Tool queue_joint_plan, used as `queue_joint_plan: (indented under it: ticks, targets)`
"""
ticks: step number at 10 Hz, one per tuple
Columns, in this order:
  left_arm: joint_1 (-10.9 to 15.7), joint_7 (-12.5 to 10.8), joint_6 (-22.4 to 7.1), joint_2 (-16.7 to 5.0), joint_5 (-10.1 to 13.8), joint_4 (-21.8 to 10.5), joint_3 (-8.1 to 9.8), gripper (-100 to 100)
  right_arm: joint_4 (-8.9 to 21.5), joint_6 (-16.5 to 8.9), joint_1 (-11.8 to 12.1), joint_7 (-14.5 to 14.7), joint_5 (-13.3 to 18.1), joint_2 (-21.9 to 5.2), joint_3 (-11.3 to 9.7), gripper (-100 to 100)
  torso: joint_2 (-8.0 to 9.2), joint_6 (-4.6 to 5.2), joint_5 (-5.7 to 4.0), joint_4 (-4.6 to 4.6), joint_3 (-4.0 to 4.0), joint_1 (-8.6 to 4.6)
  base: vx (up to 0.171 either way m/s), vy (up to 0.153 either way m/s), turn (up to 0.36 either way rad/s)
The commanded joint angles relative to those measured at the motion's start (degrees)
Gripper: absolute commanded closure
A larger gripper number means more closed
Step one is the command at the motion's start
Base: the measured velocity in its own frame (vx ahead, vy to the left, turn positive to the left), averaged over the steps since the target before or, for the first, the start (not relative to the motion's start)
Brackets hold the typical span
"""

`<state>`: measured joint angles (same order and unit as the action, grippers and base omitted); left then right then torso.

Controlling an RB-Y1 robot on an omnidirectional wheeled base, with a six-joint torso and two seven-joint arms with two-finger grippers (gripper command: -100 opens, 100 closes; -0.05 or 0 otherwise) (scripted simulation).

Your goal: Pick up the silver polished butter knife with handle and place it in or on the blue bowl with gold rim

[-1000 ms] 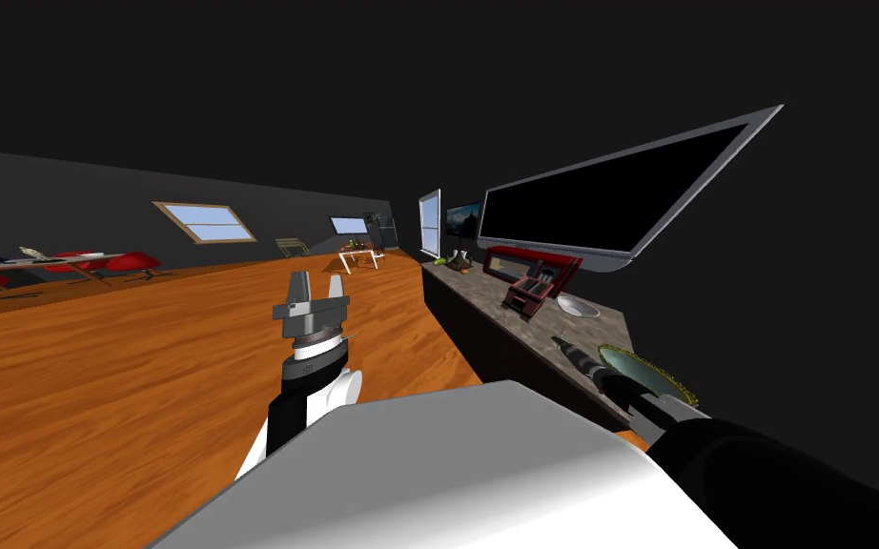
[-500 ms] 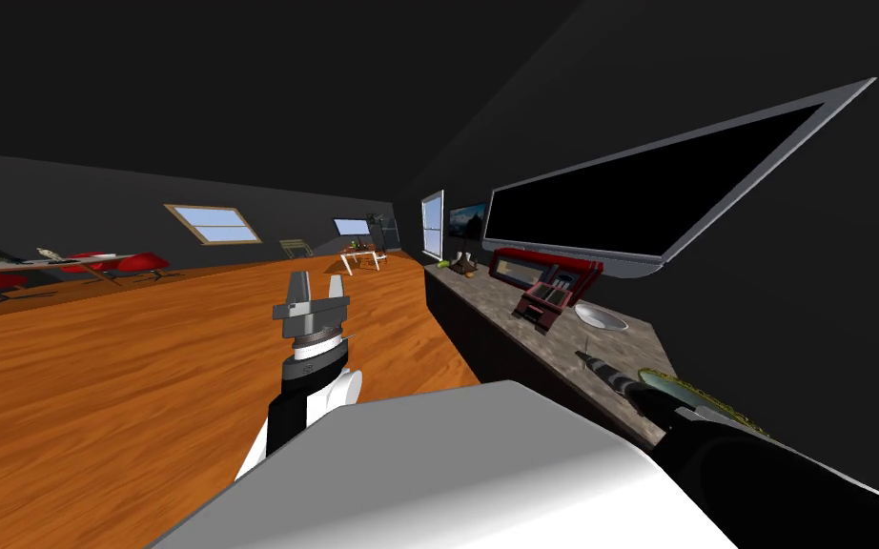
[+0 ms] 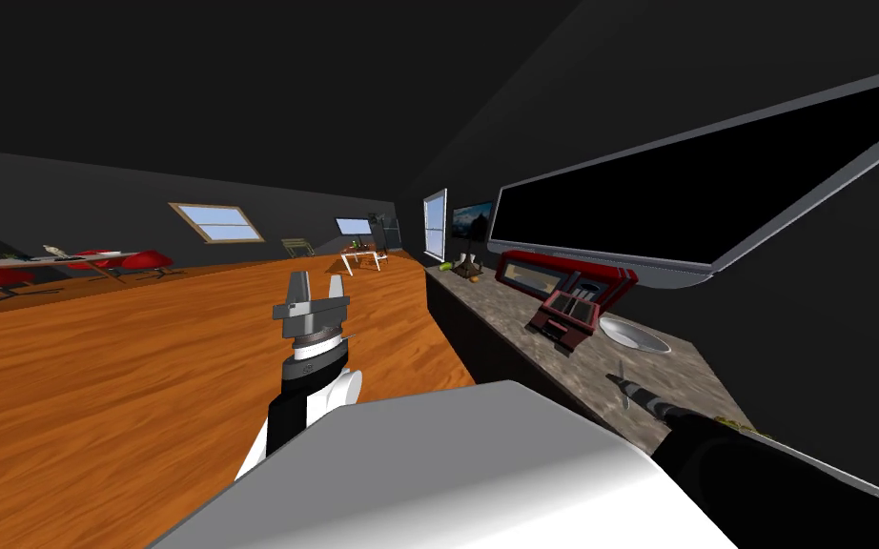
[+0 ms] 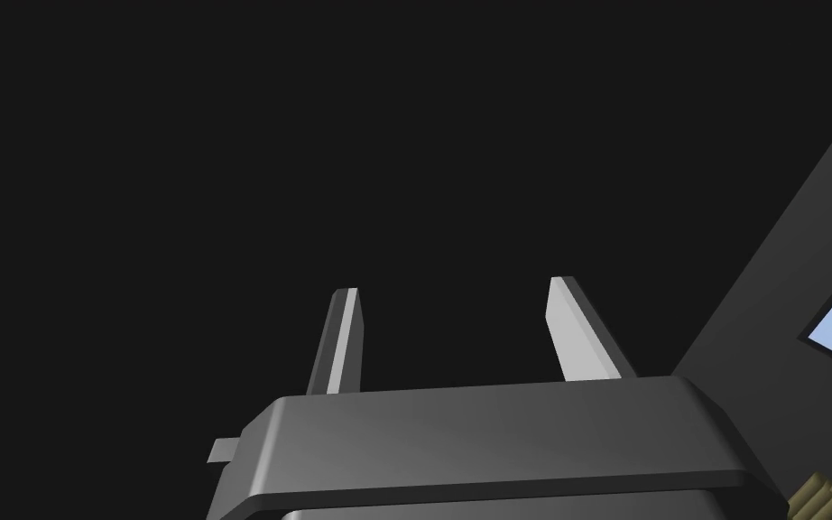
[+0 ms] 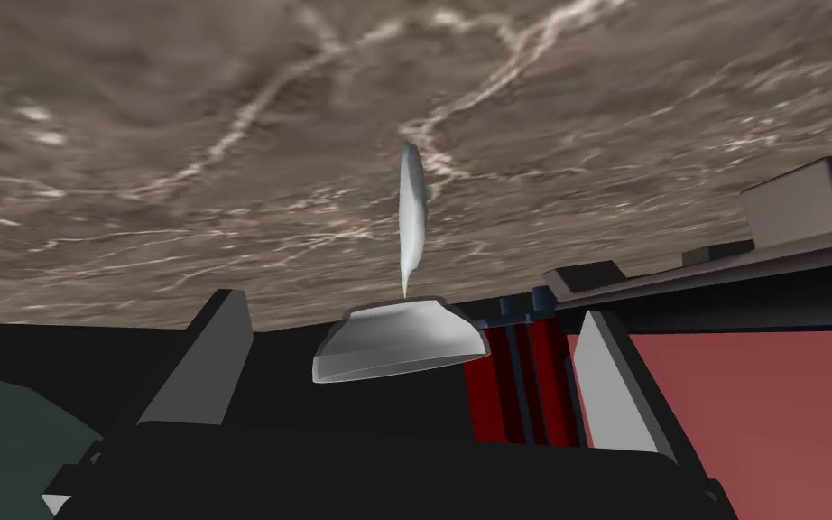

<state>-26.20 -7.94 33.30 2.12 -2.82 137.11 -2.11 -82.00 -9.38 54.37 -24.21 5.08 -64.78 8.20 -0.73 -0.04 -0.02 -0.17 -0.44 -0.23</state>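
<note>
The silver butter knife (image 5: 411, 217) points away from my right gripper (image 5: 410, 307). It lies midway between the two fingers, which stand wide open and touch neither side of it. Below it is the brown marbled counter (image 5: 180, 135). In the head view the right gripper (image 3: 630, 391) reaches low over the counter (image 3: 514, 329) with the thin knife (image 3: 620, 379) at its tip. A sliver of the gold-rimmed bowl (image 3: 739, 423) peeks out behind my right forearm. My left gripper (image 3: 316, 283) is raised over the floor, open and holding nothing.
On the counter past the right gripper stand a dark red rack (image 3: 566, 310) and a white bowl (image 3: 634, 335). A large black screen (image 3: 714, 191) hangs over the counter. The orange wood floor (image 3: 142, 362) spreads out to the left, with red chairs (image 3: 132, 259) far off.
The whole head view has shifted: the counter, rack and white bowl slid right and nearer, so I have moved. The gold-rimmed bowl has passed behind my right forearm. The left arm has stayed put.
</note>
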Motion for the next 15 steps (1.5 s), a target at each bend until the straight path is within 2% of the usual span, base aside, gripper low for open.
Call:
queue_joint_plan:
  ticks: [1,5,6,7,8,9,11,12,13,15]
  targets:
    - [0.0,0.0,0.0,0.0,0.0,0.0,0.00,0,-0.5,-0.7,1.9,-0.5,0.0,-0.7,0.3,-100,0.00,0.00,0.00,0.00,0.00,0.00,0.125,-0.034,0.020]
    - [0.0,0.0,0.0,0.0,0.0,0.0,0.00,0,3.0,-2.0,5.6,-2.0,0.9,-3.2,-3.2,-100,0.20,0.02,0.00,0.05,0.12,-0.01,0.130,-0.042,0.035]
    - [0.0,0.0,0.0,0.0,0.0,0.0,0.00,0,3.2,-2.0,5.9,-2.2,0.9,-3.3,-3.7,-100,0.11,0.00,-0.02,0.02,0.06,-0.12,0.159,-0.074,0.040]
    - [0.0,0.0,0.0,0.0,0.0,0.0,0.00,0,2.3,-2.4,5.9,-1.9,1.0,-2.9,-3.1,-100,0.11,0.00,-0.04,0.02,0.06,-0.13,0.067,-0.029,0.010]
    - [0.0,0.0,0.0,0.0,0.0,0.0,0.00,0,2.4,-2.4,5.9,-2.0,1.0,-2.9,-3.2,0,0.36,0.01,-0.01,0.07,0.19,0.01,0.013,-0.006,0.003]
    - [0.0,0.0,0.0,0.0,0.0,0.0,0.00,0,4.2,-1.9,4.2,-0.9,1.3,-1.4,-3.6,-100,0.57,0.03,0.02,0.13,0.32,0.11,0.007,-0.028,0.068]
    - [0.0,0.0,0.0,0.0,0.0,0.0,0.00,0,5.6,-1.5,2.8,0.0,1.5,-0.1,-4.0,-100,0.70,0.03,-0.01,0.16,0.40,0.00,0.004,-0.048,0.044]
    - [0.0,0.0,0.0,0.0,0.0,0.0,0.00,0,5.1,-1.7,3.2,-0.4,1.3,-0.7,-4.0,-100,0.72,0.03,-0.02,0.17,0.41,-0.03,0.002,-0.022,0.008]
    - [0.0,0.0,0.0,0.0,0.0,0.0,0.00,0,5.3,-1.7,3.1,-0.3,1.3,-0.7,-4.0,100,0.73,0.04,0.00,0.17,0.42,0.06,0.000,0.000,0.000]
    - [0.0,0.0,0.0,0.0,0.0,0.0,0.00,0,5.3,-1.8,3.2,-0.3,1.3,-0.7,-4.0,100,0.74,-0.03,0.00,0.22,0.45,0.16,-0.001,-0.002,-0.006]
